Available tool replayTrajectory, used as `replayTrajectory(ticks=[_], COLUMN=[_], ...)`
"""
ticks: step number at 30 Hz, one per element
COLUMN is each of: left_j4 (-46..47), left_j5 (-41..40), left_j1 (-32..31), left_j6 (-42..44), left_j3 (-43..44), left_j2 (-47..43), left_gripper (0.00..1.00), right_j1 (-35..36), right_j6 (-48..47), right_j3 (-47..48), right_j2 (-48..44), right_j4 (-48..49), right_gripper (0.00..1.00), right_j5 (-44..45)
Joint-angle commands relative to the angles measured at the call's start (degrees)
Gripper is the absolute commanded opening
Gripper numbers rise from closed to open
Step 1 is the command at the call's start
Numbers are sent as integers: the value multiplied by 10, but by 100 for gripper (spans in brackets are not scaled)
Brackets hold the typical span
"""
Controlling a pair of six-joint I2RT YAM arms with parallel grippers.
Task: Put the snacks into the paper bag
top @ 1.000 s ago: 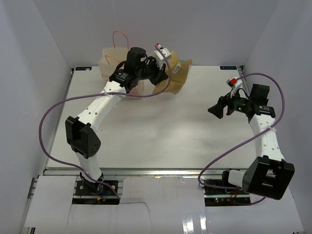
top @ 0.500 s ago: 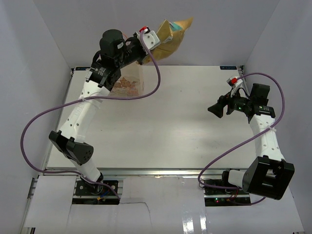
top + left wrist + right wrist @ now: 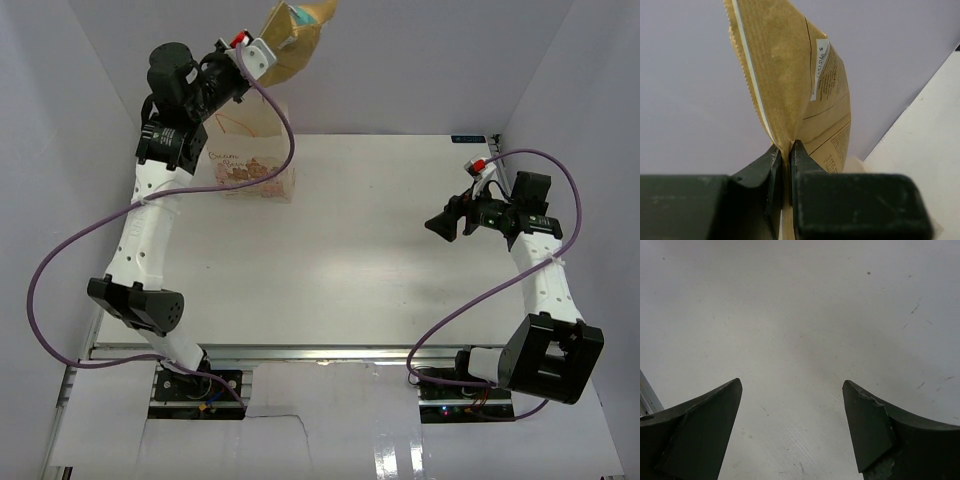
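My left gripper [image 3: 262, 52] is shut on the edge of the large tan crinkly pouch [image 3: 297, 30] and holds it high in the air at the far left, above and a little right of the paper bag [image 3: 250, 165]. In the left wrist view the pouch [image 3: 790, 80] stands up from my closed left gripper [image 3: 786, 155]. The cream bag stands upright at the table's back left, its pastel print facing forward. My right gripper [image 3: 440, 224] is open and empty over the right side of the table; the right wrist view shows its gripper [image 3: 792, 385] over bare table. The other snacks are out of view.
White walls enclose the table on the left, back and right. A purple cable loops from each arm. The left arm reaches up along the left wall.
My left gripper has lifted the tan pouch higher and carried it left, to above the paper bag. The bag now shows uncovered. The right arm has not moved.
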Motion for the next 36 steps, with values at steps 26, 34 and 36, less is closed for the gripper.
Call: replayTrajectory(ticks=[26, 34, 36], left_j4=[121, 125, 131], left_j5=[116, 116, 116], left_j1=[117, 148, 162], left_j6=[-62, -67, -68], left_j3=[-95, -132, -147], left_j2=[-128, -135, -137], left_gripper=[0, 0, 0], right_j1=[2, 2, 2], right_j6=[4, 0, 0], right_j3=[11, 6, 6], right_j2=[39, 38, 40], right_j4=[0, -4, -5], right_gripper=[86, 86, 86], right_j5=[-23, -19, -20])
